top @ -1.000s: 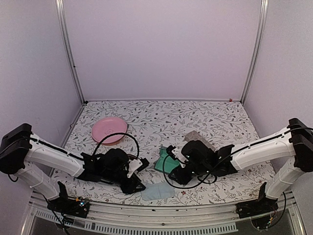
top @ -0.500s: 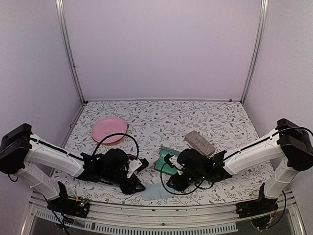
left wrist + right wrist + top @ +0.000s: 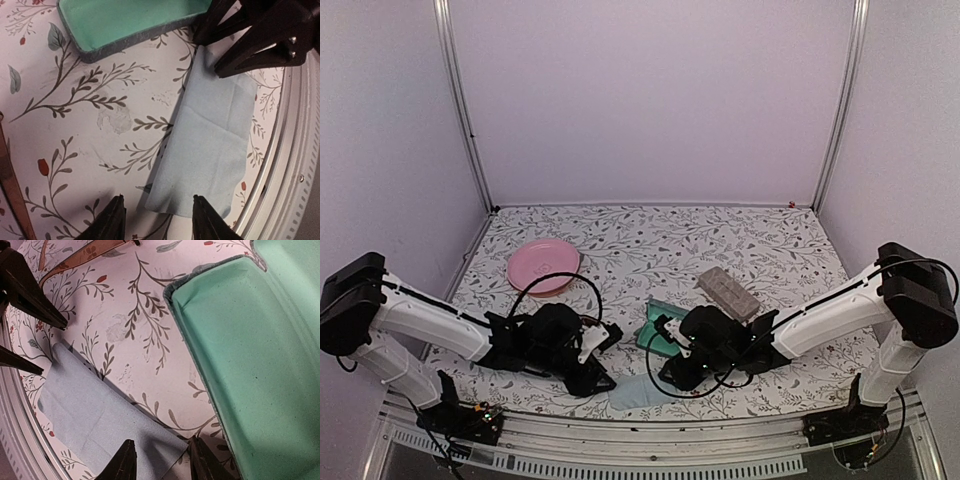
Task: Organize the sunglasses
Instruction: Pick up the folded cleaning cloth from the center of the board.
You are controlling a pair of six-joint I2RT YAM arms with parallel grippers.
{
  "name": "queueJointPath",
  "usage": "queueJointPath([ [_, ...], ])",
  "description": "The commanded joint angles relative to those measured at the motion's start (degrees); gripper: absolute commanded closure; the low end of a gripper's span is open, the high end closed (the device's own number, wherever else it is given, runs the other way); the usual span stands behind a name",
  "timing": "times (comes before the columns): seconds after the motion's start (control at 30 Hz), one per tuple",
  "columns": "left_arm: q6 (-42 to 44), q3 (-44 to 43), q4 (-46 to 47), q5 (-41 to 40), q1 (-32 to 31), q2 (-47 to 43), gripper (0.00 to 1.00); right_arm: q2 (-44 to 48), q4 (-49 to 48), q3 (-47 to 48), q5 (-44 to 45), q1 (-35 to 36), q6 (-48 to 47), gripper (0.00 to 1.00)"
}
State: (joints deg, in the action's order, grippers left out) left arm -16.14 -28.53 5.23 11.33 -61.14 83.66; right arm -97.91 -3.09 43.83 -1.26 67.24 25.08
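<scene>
Right wrist view: right claw spread over pale blue cloth beside open teal case; left claw also spread, empty. Sunglasses (only brown sliver visible) lie on worktop by left claw. Likely light, fragile; grip frame, not lens.

i work in a lab-style robot test booth: plain pale lilac panel walls, bare aluminium corner posts, a floral-printed table cover, and a ribbed metal rail along the near edge where i am bolted down.
</scene>
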Motion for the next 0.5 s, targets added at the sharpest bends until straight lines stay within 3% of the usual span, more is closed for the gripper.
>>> queueJointPath([
  [0.0, -0.34, 0.32, 0.5, 1.58, 1.2, 0.97, 0.54, -1.33, 0.26, -0.4, -0.85, 0.17, 0.67, 0.62],
  [0.47, -0.03, -0.2, 1.53, 3.03, 1.22, 3.6, 0.58, -0.62, -1.29, -1.37, -2.04, -0.26, 0.57, 0.66],
])
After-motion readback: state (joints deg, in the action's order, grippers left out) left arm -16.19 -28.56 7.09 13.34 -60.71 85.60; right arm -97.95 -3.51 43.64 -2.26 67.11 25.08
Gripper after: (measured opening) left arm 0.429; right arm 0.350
